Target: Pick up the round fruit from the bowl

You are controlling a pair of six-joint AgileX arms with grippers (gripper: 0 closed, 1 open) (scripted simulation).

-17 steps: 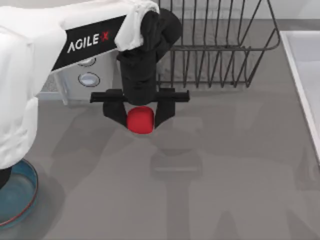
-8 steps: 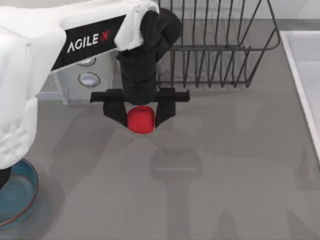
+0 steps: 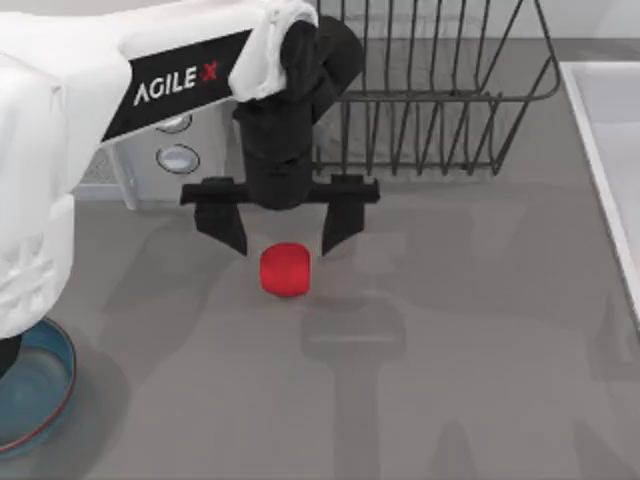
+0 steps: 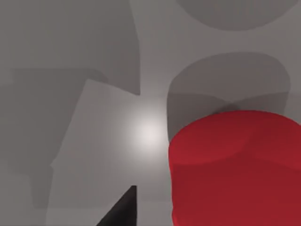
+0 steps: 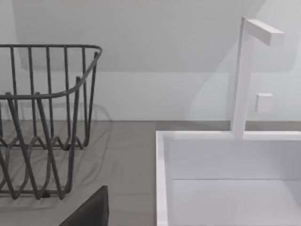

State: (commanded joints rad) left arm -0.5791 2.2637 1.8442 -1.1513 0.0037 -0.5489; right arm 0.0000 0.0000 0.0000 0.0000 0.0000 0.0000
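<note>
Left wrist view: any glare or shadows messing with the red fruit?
Left wrist view: a soft bright glare patch on the grey table beside the round fruit, with overlapping grey shadows around it. Top view: the left gripper, jaws apart, casts a shadow near the fruit; its red stays clear.

**Fruit above the tabletop, bowl at the left edge**

The fruit is a small, smooth, bright-red ball. It is in mid-air above the grey tabletop, left of centre and well apart from the bowl. In the left wrist view it looms large and red. The bowl, shallow and glossy blue inside with a thin reddish-brown rim, sits at the lower left corner, partly hidden.
</note>
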